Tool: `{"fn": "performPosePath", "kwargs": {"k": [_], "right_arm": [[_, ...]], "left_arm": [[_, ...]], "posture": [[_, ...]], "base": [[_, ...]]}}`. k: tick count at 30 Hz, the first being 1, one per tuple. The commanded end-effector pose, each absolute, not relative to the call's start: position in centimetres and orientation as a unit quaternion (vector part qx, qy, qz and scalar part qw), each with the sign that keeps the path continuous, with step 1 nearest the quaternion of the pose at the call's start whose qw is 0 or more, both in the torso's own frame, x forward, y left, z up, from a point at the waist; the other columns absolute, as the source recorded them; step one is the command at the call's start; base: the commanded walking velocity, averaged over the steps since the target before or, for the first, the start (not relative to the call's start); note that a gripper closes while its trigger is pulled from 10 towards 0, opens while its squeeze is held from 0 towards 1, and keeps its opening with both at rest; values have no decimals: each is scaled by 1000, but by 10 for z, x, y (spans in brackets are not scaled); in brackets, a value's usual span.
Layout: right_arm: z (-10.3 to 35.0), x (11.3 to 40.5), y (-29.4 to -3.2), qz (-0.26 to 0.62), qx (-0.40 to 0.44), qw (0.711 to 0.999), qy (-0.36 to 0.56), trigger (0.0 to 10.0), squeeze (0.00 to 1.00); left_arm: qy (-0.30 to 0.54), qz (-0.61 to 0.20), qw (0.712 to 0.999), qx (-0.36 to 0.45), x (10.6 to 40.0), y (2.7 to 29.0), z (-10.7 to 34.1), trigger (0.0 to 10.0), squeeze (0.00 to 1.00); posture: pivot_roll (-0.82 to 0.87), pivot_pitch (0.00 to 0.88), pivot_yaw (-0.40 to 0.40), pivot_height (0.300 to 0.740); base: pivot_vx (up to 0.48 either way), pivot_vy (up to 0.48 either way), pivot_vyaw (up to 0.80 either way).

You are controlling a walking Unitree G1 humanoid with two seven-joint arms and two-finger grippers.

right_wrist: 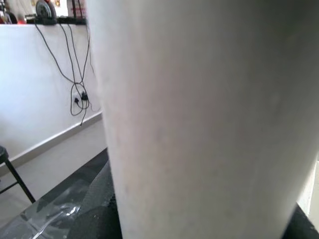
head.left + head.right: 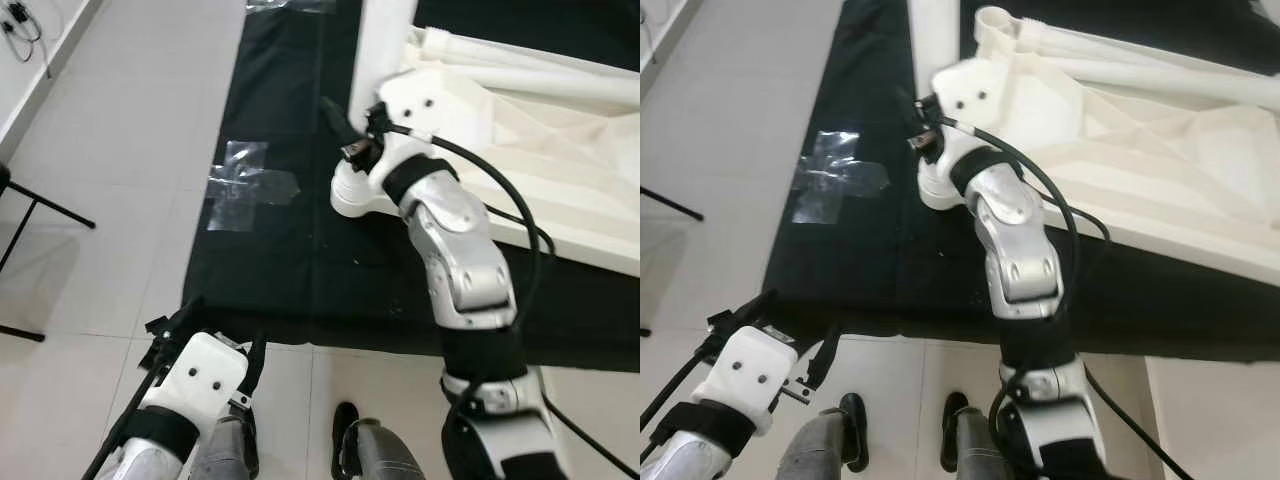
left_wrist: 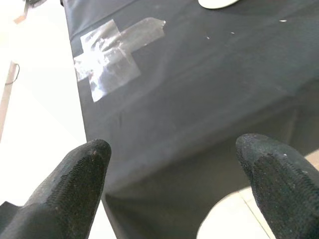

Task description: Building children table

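A white children's table (image 2: 560, 150) lies upside down on a black cloth (image 2: 290, 270) spread over a work table. One white table leg (image 2: 385, 40) stands upright at the table's near left corner, in a round socket (image 2: 352, 192). My right gripper (image 2: 362, 115) is shut on this leg just above the socket, a black finger (image 1: 99, 209) on each side of it. My left gripper (image 3: 174, 149) hangs open and low over the cloth's near edge, holding nothing.
More white legs (image 2: 540, 75) lie across the table's underside. Clear tape (image 2: 245, 185) is stuck on the cloth near its left edge. A black chair leg (image 2: 40, 205) stands at far left. My feet (image 2: 345, 430) are just short of the cloth.
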State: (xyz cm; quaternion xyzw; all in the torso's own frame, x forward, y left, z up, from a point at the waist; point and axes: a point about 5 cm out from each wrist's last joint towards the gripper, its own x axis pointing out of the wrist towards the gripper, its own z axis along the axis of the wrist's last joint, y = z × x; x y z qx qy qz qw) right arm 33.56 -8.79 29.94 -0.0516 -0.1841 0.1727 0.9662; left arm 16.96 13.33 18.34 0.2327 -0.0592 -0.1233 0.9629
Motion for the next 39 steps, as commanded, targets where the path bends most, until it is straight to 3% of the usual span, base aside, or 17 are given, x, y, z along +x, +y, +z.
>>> {"fn": "performPosePath", "kwargs": {"k": [1,11,16,20,22,26,29,30,36,39], "right_arm": [[246,348,-96,147,-40,987,-48,10000,0],[250,346,-91,133,-31,990,-45,10000,0],[246,340,-89,123,-22,992,-35,10000,0],[244,339,-88,123,-20,992,-32,10000,0],[242,339,-85,123,-13,992,-28,10000,0],[242,338,-79,125,-5,992,-29,10000,0],[242,336,-75,126,2,992,-30,10000,0],[242,336,-75,126,2,992,-30,10000,0],[243,333,-73,125,11,991,-36,10000,0],[244,333,-72,127,13,991,-38,10000,0]], "left_arm": [[-47,-128,963,233,170,133,177,10000,0],[-52,-106,966,232,181,140,179,10000,0],[-122,-42,961,246,211,175,224,10000,0],[-144,-38,957,248,218,181,237,10000,0],[-214,-59,945,240,238,186,283,10000,0],[-270,-138,932,200,254,176,326,10000,0],[-303,-268,906,126,263,151,362,10000,0],[-303,-268,906,126,263,151,362,10000,0],[-288,-499,817,35,268,109,392,10000,0],[-268,-533,803,16,277,102,397,10000,0]], "posture": [[37,360,-70,740],[48,317,-81,740],[67,305,-77,740],[70,304,-76,740],[74,298,-66,740],[73,291,-51,740],[74,286,-37,740],[74,286,-37,740],[66,277,-22,740],[67,276,-14,740]], "base": [[0,0,0],[0,0,0],[0,0,0],[0,0,0],[0,0,0],[0,0,0],[0,0,0],[0,0,0],[0,0,0],[0,0,0]]}}
